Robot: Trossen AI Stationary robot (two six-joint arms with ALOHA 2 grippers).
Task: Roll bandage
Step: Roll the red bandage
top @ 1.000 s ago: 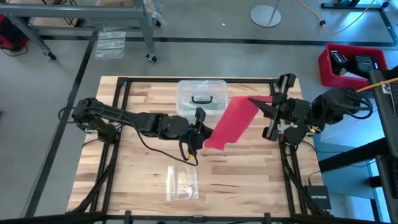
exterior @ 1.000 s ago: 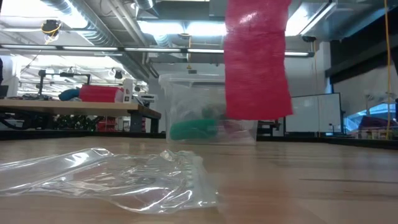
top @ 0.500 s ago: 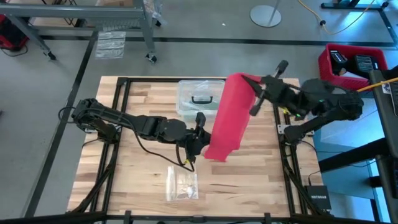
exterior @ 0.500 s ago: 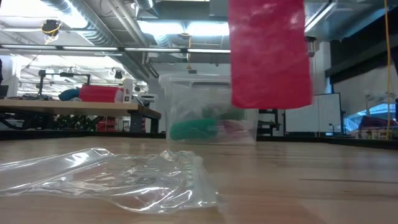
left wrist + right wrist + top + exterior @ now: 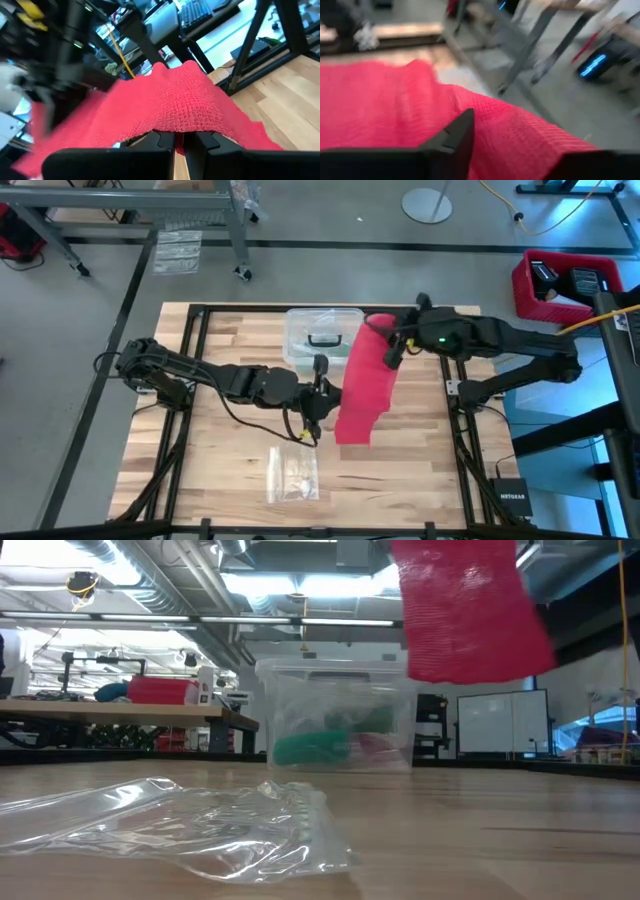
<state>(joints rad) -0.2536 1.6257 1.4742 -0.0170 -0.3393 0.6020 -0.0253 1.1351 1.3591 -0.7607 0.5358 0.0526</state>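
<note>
The red bandage [image 5: 362,385] is a flat strip held in the air above the table's middle, running from far to near. In the low view the bandage [image 5: 465,610] hangs high, its lower edge clear of the wood. My left gripper [image 5: 325,395] reaches in level from the table's left and is shut on the strip's left side. My right gripper [image 5: 392,345] is at the strip's far end beside the clear box, its fingers apart, with red cloth [image 5: 390,105] lying between and over them. My left gripper pinches the bandage's long left edge [image 5: 176,131] between its two shut fingers, nearer the strip's near end. The fingers come level from the table's left. The cloth spreads away from them, lifted clear of the table. My right gripper's spread fingers [image 5: 457,137] have the bandage's far end [image 5: 520,130] draped across them. The cloth hides where it meets the fingers.
A clear plastic box with a black handle [image 5: 322,338] stands at the far middle, just left of the bandage's far end. A small clear plastic bag [image 5: 292,475] lies near the front edge. A black frame [image 5: 190,360] borders the tabletop.
My right gripper has swung from the table's right edge toward the clear box, sinking and tipping downward. It carried the bandage's far end along. The strip ran slanting from right to left and now runs far to near. Its lower edge has risen.
</note>
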